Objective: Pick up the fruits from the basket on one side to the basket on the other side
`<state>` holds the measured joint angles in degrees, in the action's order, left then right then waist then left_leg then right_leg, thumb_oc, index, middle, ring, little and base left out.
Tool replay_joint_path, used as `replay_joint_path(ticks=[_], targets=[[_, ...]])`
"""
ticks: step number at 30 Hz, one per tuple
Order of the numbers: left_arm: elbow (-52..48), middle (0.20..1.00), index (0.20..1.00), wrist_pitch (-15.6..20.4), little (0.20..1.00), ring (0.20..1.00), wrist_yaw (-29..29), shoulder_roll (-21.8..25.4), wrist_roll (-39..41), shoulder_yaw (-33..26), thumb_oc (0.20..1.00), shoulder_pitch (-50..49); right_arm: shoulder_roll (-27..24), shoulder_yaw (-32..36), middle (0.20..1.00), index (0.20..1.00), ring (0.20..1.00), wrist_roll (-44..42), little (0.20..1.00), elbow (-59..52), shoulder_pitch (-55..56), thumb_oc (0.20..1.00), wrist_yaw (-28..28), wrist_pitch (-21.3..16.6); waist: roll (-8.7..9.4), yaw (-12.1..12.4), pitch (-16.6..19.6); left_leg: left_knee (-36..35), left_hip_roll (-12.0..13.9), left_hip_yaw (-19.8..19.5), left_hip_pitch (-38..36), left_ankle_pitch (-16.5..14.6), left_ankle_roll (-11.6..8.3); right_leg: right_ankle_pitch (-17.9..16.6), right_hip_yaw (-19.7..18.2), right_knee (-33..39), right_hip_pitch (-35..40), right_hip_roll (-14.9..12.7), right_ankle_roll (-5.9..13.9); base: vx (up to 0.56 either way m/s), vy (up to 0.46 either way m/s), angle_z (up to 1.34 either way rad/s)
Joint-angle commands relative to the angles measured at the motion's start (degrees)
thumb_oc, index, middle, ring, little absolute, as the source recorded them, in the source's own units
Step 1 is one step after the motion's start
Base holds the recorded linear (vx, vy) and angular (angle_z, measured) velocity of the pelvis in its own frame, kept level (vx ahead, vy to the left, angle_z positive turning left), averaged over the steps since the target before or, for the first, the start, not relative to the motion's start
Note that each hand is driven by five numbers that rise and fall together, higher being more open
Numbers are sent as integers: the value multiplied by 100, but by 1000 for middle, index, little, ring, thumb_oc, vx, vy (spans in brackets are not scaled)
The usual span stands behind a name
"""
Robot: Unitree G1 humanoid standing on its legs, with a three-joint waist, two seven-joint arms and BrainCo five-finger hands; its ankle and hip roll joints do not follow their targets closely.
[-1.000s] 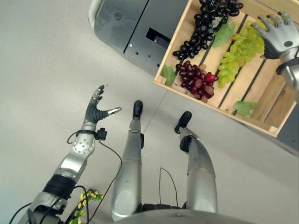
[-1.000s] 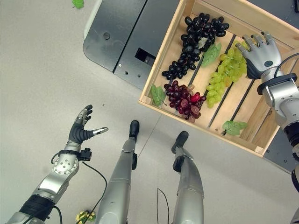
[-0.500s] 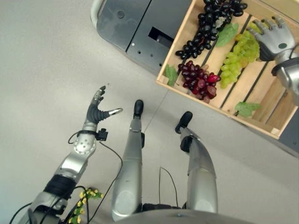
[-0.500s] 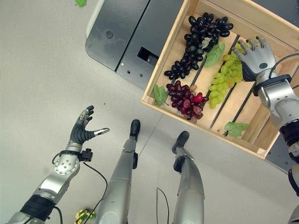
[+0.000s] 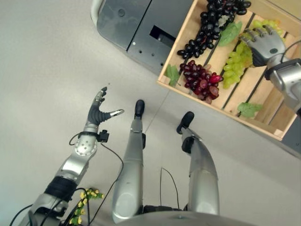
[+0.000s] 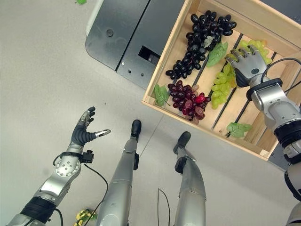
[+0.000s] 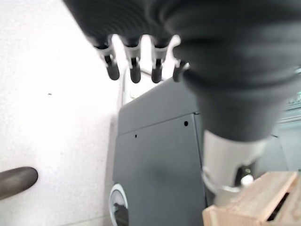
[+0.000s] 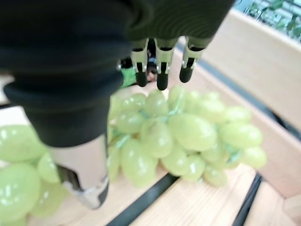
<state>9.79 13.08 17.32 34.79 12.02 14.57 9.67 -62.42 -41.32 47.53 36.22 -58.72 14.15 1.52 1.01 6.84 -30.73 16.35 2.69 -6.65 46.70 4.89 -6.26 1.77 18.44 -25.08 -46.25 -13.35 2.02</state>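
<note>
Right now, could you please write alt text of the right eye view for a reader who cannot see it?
The robot's right hand, fingers open, hovers over the green grapes in a wooden crate. Black grapes and red grapes lie beside them. The left hand is open above the grey floor.

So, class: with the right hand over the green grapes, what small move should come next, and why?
Probably lower the right hand and curl its fingers round the green grapes: it hovers open just above the bunch in the wooden crate, holding nothing yet.
</note>
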Motion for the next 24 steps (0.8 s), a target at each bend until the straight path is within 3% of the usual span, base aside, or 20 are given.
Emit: replay_joint_path(ticks=[1, 6, 7, 8, 9, 24], targets=[[-482, 1000, 1000, 158, 1000, 1000, 34, -43, -12, -174, 1000, -318, -117, -401, 1000, 1000, 1000, -252, 1000, -63, -322, 1000, -170, 49, -158, -66, 93, 133, -178, 79, 73, -85, 236, 509, -84, -374, 125, 107, 467, 0, 0, 0], [-520, 1000, 1000, 129, 1000, 1000, -11, -56, 20, -226, 1000, -350, -33, -516, 1000, 1000, 1000, -339, 1000, 11, -485, 1000, -385, 54, -151, -66, 93, 150, -179, 88, 110, -95, 244, 504, -96, -378, 84, 105, 468, 0, 0, 0], [-513, 1000, 1000, 120, 1000, 1000, -21, -61, 23, -236, 1000, -351, -38, -536, 796, 796, 796, -348, 796, -1, -507, 796, -424, 49, -146, -65, 93, 160, -178, 93, 120, -94, 244, 504, -98, -378, 84, 101, 465, 0, 0, 0], [-513, 1000, 1000, 120, 1000, 1000, -21, -63, 23, -239, 1000, -351, -38, -541, 796, 796, 796, -349, 796, -1, -513, 796, -425, 50, -147, -68, 93, 161, -178, 93, 122, -95, 244, 505, -98, -379, 83, 101, 465, 0, 0, 0], [-532, 1000, 1000, 110, 1000, 1000, -41, -84, 28, -250, 1000, -363, -34, -556, 200, 200, 200, -352, 200, -37, -521, 200, -513, 38, -143, -70, 93, 160, -179, 92, 126, -96, 247, 511, -94, -394, 71, 102, 464, 0, 0, 0], [-527, 1000, 1000, 72, 1000, 1000, -120, -143, 30, -296, 1000, -378, -81, -421, 200, 200, 200, -323, 200, -157, -409, 200, -601, 11, -138, -81, 93, 193, -215, 96, 99, -130, 268, 544, -121, -470, 81, 70, 460, 0, 0, 0]])
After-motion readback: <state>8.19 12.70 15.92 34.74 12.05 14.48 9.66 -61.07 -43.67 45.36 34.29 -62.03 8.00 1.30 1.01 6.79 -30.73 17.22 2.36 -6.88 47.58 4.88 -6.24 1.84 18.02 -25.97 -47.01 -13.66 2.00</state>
